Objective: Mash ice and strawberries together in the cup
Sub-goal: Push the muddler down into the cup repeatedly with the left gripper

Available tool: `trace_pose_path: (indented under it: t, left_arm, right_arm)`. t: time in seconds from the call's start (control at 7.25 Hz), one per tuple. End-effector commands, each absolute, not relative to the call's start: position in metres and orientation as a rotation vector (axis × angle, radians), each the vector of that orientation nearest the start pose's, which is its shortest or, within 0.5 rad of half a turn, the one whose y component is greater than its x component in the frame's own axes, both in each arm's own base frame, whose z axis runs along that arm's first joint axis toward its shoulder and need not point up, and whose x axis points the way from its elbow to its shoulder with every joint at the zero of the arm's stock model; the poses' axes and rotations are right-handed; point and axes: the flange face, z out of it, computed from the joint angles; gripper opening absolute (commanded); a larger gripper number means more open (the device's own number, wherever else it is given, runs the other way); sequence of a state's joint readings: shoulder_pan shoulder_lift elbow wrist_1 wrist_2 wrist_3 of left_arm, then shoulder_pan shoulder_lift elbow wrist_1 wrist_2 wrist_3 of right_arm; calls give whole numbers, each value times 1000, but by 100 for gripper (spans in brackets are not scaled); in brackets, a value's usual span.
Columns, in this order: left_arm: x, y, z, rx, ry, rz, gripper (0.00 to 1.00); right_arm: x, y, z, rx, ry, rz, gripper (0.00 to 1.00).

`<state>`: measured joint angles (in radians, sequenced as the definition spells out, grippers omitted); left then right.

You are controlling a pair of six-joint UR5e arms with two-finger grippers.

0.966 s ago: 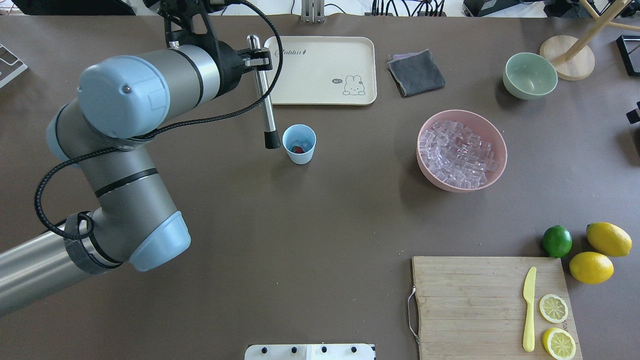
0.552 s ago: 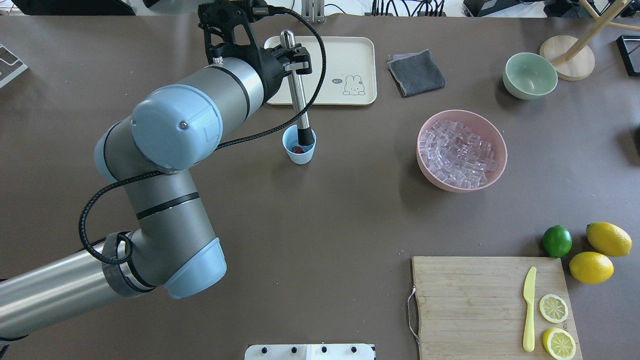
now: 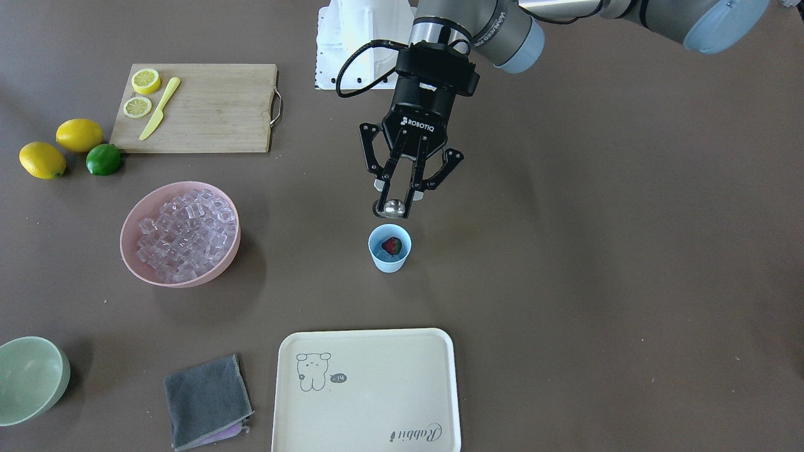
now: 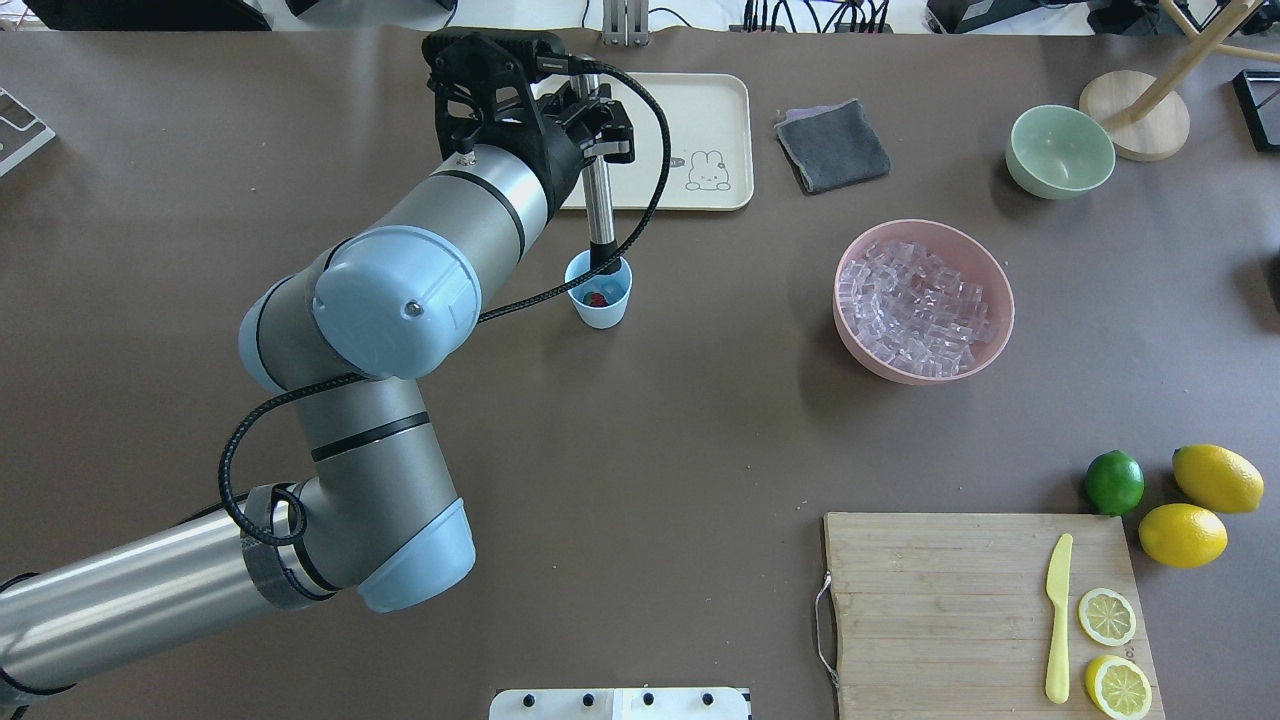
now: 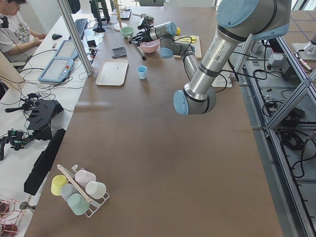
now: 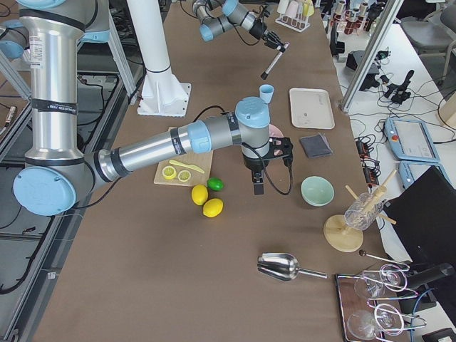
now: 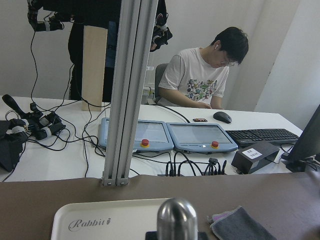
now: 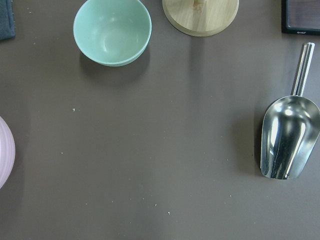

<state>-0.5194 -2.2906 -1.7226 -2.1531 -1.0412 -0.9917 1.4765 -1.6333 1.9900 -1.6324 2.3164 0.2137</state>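
The light blue cup (image 4: pixel 598 291) stands mid-table with a red strawberry (image 3: pixel 392 245) inside; I cannot make out ice in it. The ice (image 4: pixel 918 305) fills a pink bowl (image 4: pixel 990 270) to the right. My left gripper (image 4: pixel 597 125) is shut on a steel muddler (image 4: pixel 599 205) with a black tip, held tilted over the cup. In the exterior left view the muddler (image 5: pixel 138 50) ends a little above the cup (image 5: pixel 142 72). The muddler's round top (image 7: pixel 177 220) fills the bottom of the left wrist view. My right gripper (image 6: pixel 257 187) shows only from the side; open or shut, I cannot tell.
A cream tray (image 4: pixel 690 110) lies just behind the cup, with a grey cloth (image 4: pixel 832 145) and a pale green bowl (image 4: pixel 1058 150) further right. A cutting board (image 4: pixel 985 610) with a knife and lemon halves, lemons and a lime (image 4: pixel 1114 481) sit front right. A metal scoop (image 8: pixel 287 142) lies near the right wrist.
My left arm has swung right with the muddler, carrying its tip from beside the cup's left side to over the cup's mouth. The cup and the bowls have not moved.
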Motion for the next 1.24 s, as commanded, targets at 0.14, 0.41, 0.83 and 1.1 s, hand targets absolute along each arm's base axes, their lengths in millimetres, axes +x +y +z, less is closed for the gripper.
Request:
trace_pose_path:
  t: [0.14, 0.41, 0.83, 1.1]
  left_arm:
    - [481, -486, 123, 1110, 959, -340, 0]
    - [486, -489, 124, 1107, 953, -339, 0]
    - [509, -502, 144, 1109, 943, -352, 0]
    - [521, -498, 150, 1098, 935, -338, 0]
  right_arm:
    - [22, -461, 485, 178, -778, -6, 99]
    - [22, -458, 490, 172, -774, -8, 99]
    - [23, -457, 491, 170, -772, -8, 99]
    - [22, -457, 490, 172, -774, -8, 99]
